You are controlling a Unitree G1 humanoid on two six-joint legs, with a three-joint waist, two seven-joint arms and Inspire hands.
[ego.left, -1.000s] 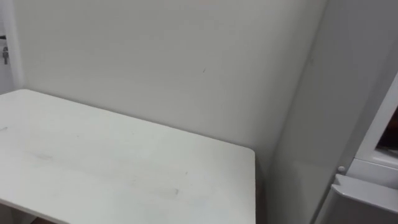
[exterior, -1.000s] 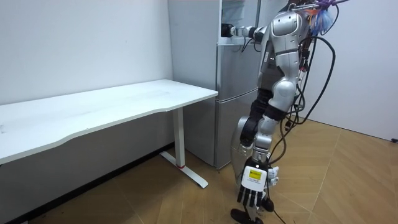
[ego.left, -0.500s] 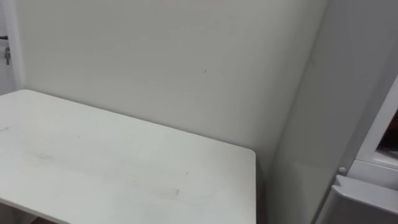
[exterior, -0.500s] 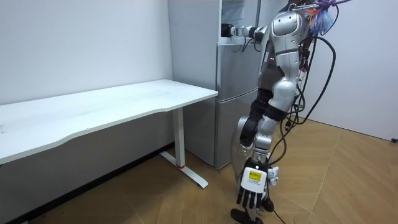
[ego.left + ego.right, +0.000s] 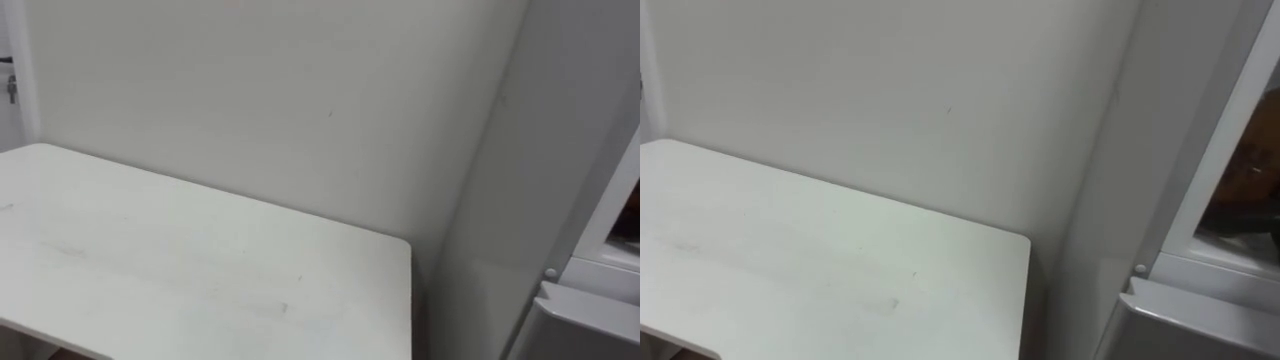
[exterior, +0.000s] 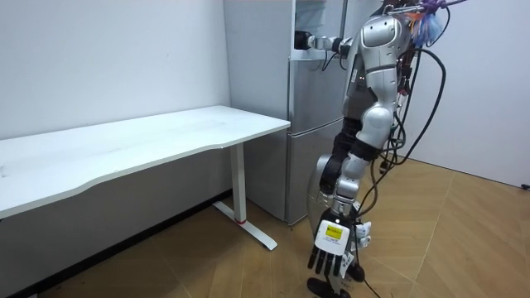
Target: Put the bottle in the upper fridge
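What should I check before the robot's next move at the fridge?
1. Open upper fridge: ok.
2. Right hand raised to it: ok.
3. Bottle set down inside: cannot tell.
4. Left hand open, hanging low, holding nothing: ok.
5. Head aimed at upper fridge: not ok, it sits at the eye views' right edge.
6. Table apart from the robot: ok.
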